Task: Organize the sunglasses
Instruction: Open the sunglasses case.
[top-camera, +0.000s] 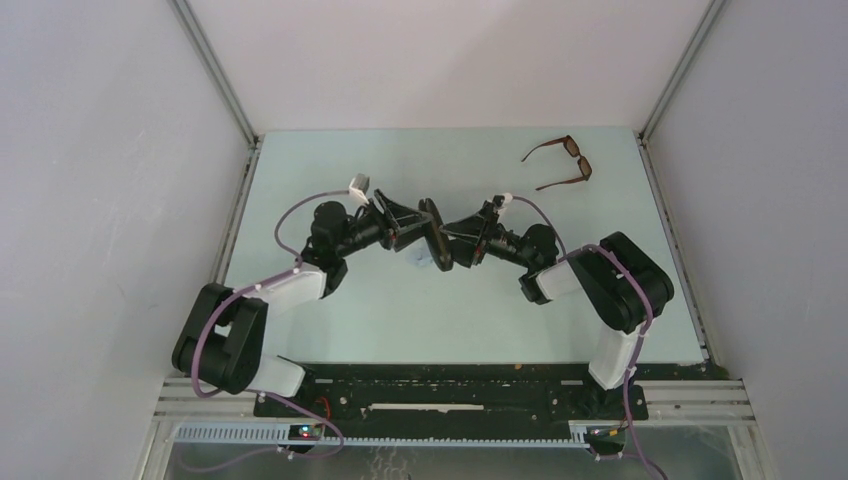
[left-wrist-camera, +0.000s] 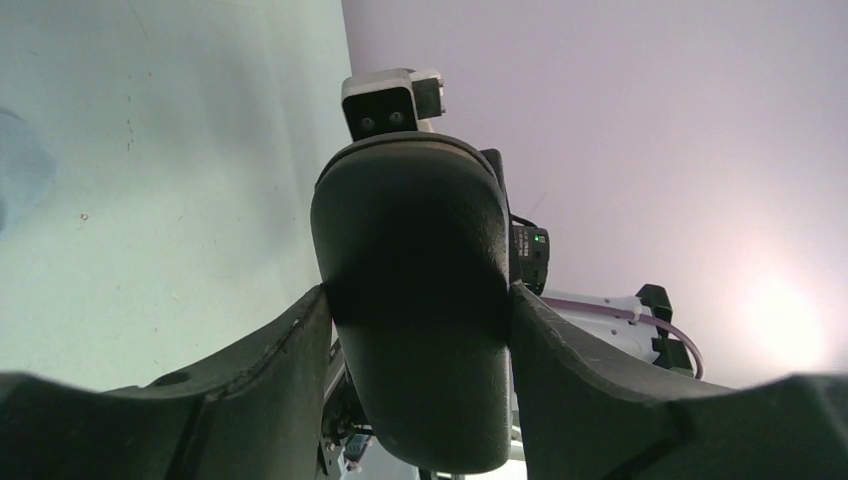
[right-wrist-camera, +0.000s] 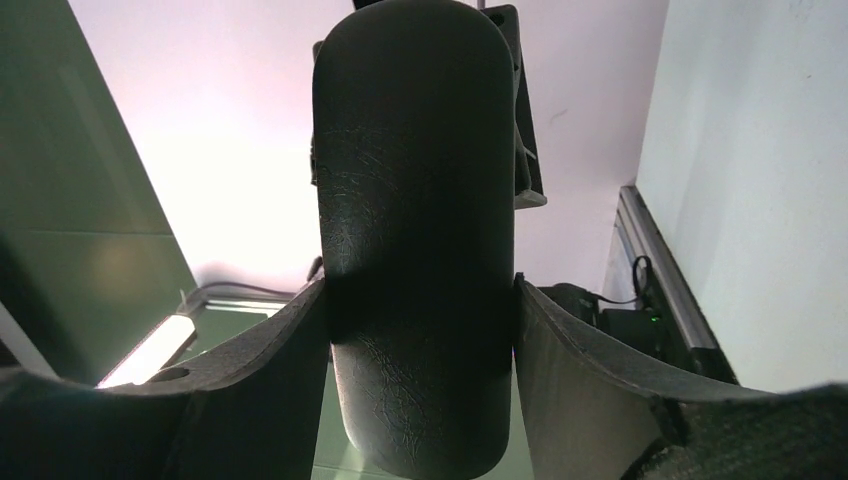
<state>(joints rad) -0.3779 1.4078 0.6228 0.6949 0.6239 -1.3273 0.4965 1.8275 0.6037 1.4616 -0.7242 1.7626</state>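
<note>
Sunglasses (top-camera: 562, 162) lie on the desk (top-camera: 420, 320) at its far right corner, temple arms unfolded, well apart from both arms. Left claw (top-camera: 413, 227) and right claw (top-camera: 458, 236) meet near desk centre, each pinching the same oblong black case (top-camera: 436, 233) from opposite sides. In both wrist views the fingers (left-wrist-camera: 270, 380) press flat against the case's flanks. The case seems raised off the desk, though the top view does not settle this.
</note>
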